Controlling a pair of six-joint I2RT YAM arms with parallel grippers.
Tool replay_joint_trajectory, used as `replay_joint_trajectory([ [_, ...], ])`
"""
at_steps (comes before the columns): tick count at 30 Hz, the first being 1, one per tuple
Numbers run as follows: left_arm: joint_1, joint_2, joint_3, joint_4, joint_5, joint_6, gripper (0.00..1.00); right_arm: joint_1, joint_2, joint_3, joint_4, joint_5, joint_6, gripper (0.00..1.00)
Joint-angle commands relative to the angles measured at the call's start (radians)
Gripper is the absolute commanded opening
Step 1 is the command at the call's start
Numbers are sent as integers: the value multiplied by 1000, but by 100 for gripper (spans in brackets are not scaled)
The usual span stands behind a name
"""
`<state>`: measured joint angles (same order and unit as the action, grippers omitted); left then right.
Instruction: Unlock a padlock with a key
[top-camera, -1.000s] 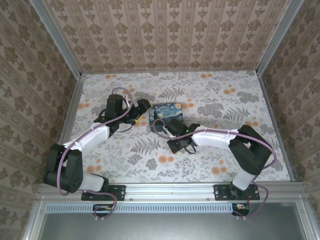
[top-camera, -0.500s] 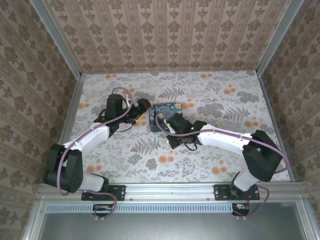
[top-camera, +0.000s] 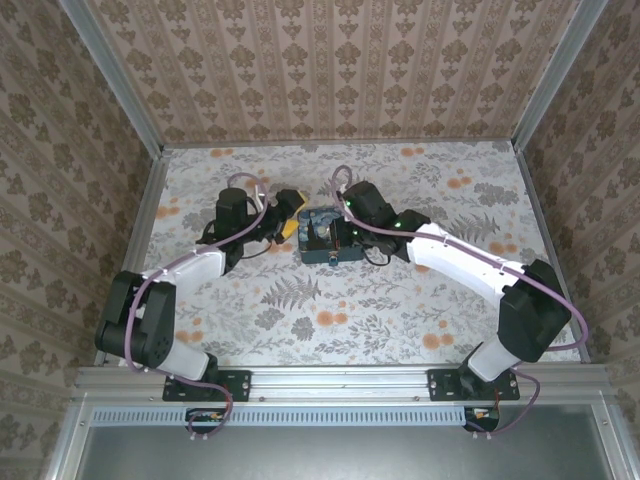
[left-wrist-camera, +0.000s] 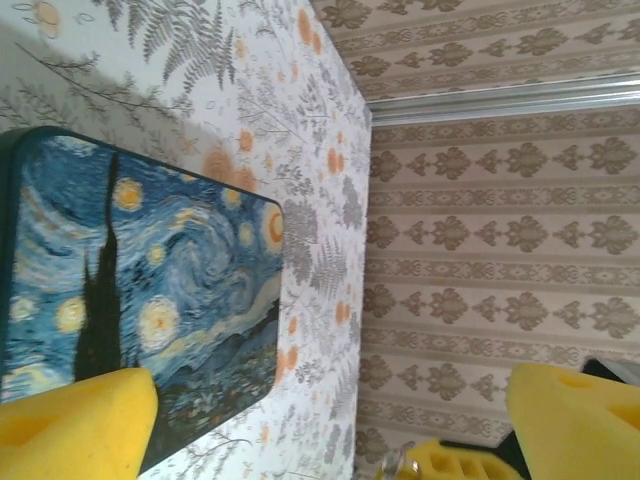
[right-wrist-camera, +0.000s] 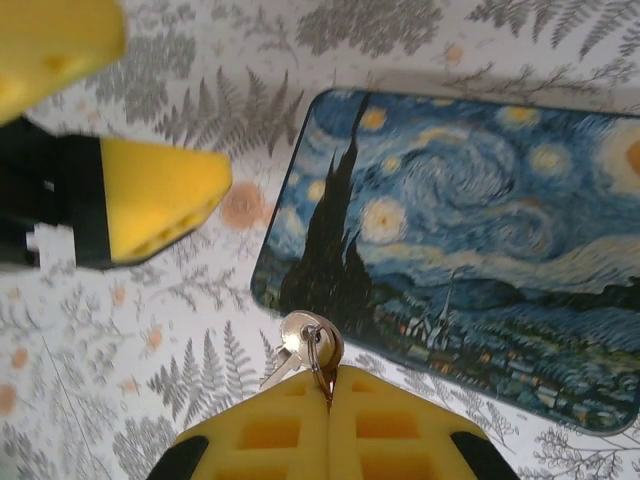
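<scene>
— What was moved?
— The right gripper (right-wrist-camera: 328, 388), swung across the blue swirl-painted tin box (right-wrist-camera: 470, 250); the left gripper (left-wrist-camera: 330, 400) is spread wide.
— The small silvery metal key (right-wrist-camera: 298, 348)?
— Pinched in the right gripper's closed tips, by the box's corner.

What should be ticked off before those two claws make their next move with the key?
1. Right claw shut on the small silver key by its ring: ok.
2. Left claw open, holding nothing: ok.
3. Blue swirl-painted tin box lying flat on the floral table: ok.
4. Padlock's position known: ok.
5. Key lined up with the padlock: not yet.
</scene>
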<state>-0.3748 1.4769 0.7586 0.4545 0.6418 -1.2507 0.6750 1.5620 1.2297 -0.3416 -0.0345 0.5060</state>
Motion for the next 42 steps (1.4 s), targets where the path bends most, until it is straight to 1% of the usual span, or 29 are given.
replay_joint_trajectory([
  [1, -16, 7, 9, 117, 32, -57, 88, -31, 5, 33, 66, -40, 110, 0],
  [8, -56, 61, 16, 230, 30, -119, 74, -68, 40, 63, 152, -93, 193, 0],
  [15, -75, 117, 18, 358, 17, -187, 66, -75, 79, 97, 176, -122, 218, 0],
  [20, -76, 113, 19, 367, -7, -187, 64, -77, 90, 94, 188, -133, 224, 0],
  [21, -101, 114, 21, 368, -23, -185, 63, -75, 93, 92, 193, -134, 225, 0],
  [33, -118, 129, 22, 383, -30, -189, 49, -83, 105, 70, 225, -157, 241, 0],
  [38, -118, 132, 21, 383, -33, -189, 41, -85, 107, 60, 233, -160, 242, 0],
  [42, -118, 132, 21, 383, -34, -187, 33, -87, 108, 50, 238, -160, 246, 0],
])
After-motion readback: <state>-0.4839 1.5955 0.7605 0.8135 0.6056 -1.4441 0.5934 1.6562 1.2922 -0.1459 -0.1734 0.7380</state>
